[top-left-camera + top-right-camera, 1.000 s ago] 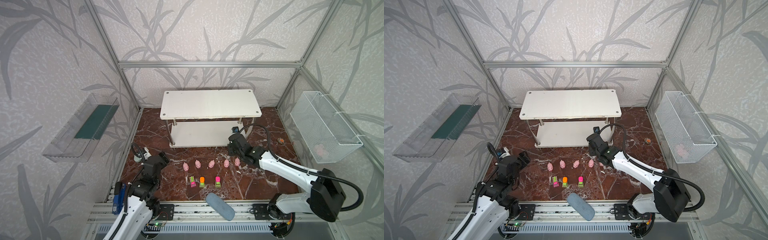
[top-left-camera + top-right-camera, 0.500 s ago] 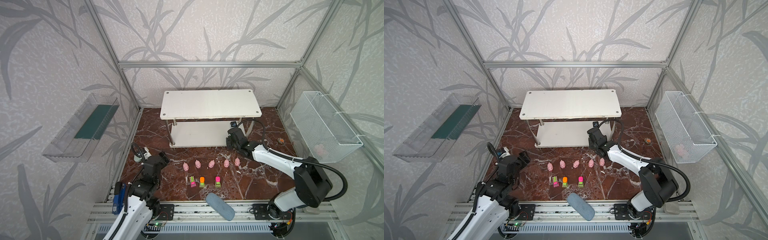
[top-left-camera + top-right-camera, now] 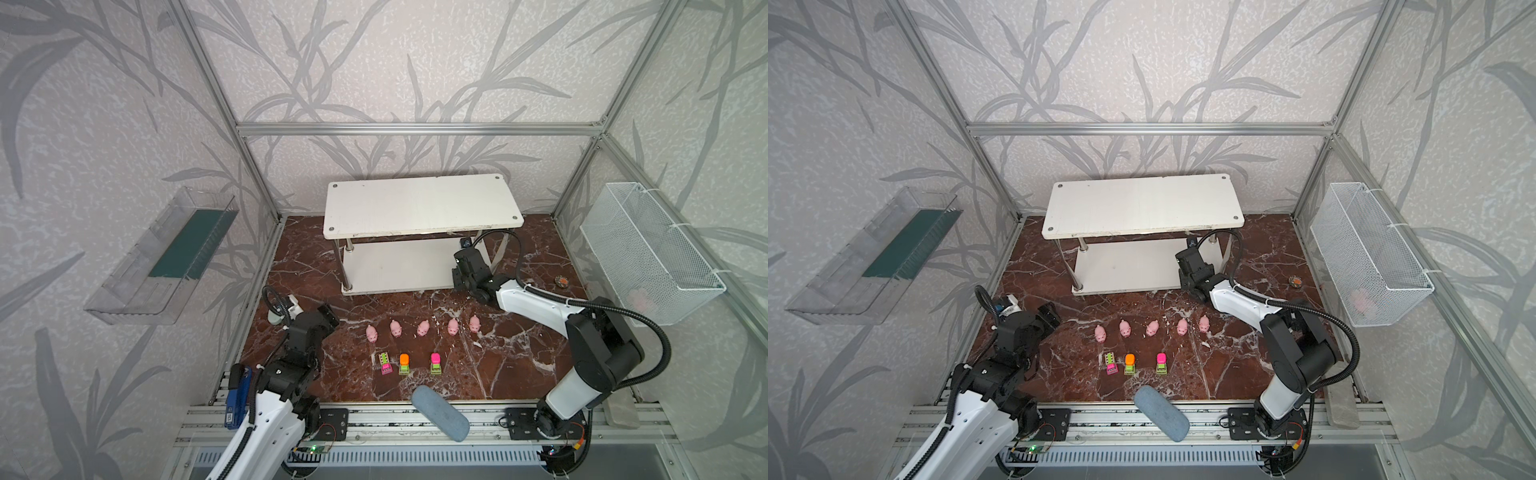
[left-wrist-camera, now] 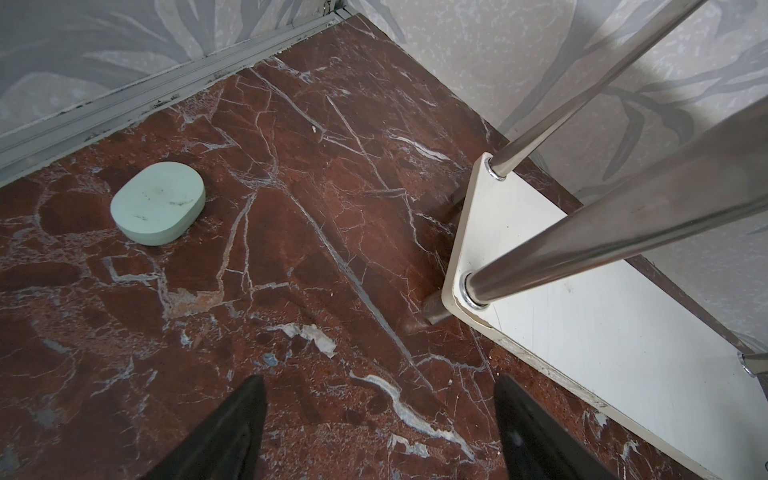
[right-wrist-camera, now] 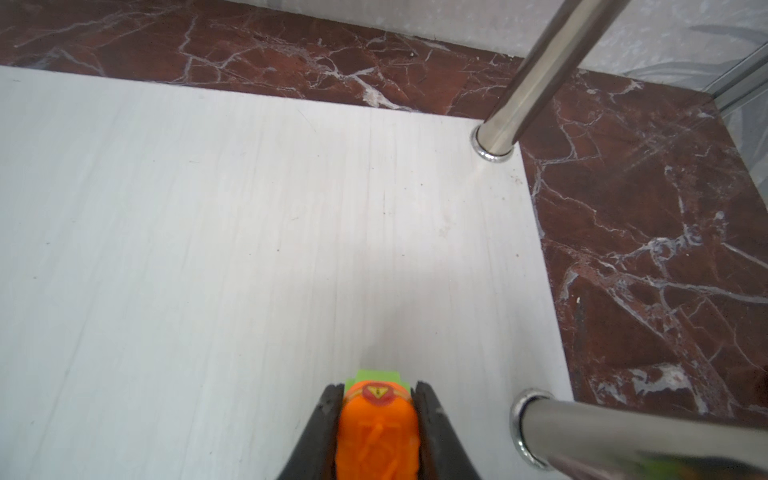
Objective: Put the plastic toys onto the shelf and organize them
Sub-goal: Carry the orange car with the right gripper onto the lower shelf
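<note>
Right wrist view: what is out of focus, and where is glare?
In the right wrist view, the orange truck in the right gripper and the near chrome post are soft; the far post carries a bright streak; the shelf board is sharp.

Pale walls (image 3: pixel 415 62) papered with grey leafy branches close in on three sides, braced by an aluminium frame (image 3: pixel 415 129). The table (image 3: pixel 498 365) is red-brown marble veined white. A clear tray (image 3: pixel 124 299) hangs on the left wall, a white wire basket (image 3: pixel 656 249) on the right.
</note>
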Motion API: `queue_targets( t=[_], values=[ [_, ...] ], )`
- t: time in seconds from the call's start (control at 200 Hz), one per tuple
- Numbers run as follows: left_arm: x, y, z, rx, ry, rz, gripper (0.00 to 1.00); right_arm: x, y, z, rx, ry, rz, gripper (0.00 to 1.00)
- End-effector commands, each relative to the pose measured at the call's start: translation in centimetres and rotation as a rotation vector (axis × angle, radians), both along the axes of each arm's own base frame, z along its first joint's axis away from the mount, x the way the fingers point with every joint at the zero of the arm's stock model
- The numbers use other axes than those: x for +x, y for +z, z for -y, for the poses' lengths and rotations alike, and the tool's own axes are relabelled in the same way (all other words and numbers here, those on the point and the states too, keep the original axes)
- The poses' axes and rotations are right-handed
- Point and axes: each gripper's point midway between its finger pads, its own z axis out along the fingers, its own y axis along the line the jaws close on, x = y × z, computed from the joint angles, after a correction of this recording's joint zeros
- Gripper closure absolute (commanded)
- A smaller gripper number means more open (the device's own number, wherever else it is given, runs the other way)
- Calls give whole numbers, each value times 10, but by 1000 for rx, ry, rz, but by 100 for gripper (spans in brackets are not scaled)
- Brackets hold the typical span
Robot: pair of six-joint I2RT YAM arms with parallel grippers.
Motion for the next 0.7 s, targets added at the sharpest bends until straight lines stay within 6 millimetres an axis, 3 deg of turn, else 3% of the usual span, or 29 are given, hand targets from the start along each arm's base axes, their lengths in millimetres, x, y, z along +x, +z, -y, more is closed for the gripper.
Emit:
queue_targets(
  t=[0.0, 0.585, 0.595, 0.695],
  values=[
    [-1, -4, -4, -2, 26, 3, 16, 13, 12, 5, 15, -30, 50, 80],
    [-2, -5, -3, -2, 19, -2, 16, 30, 16, -8, 61, 18, 135, 80],
    [-2, -5, -3, -2, 20, -2, 16, 30, 5, -9, 49, 19, 114, 80],
    [-2, -5, -3, -2, 21, -2, 16, 32, -1, -8, 42, 16, 97, 80]
  ],
)
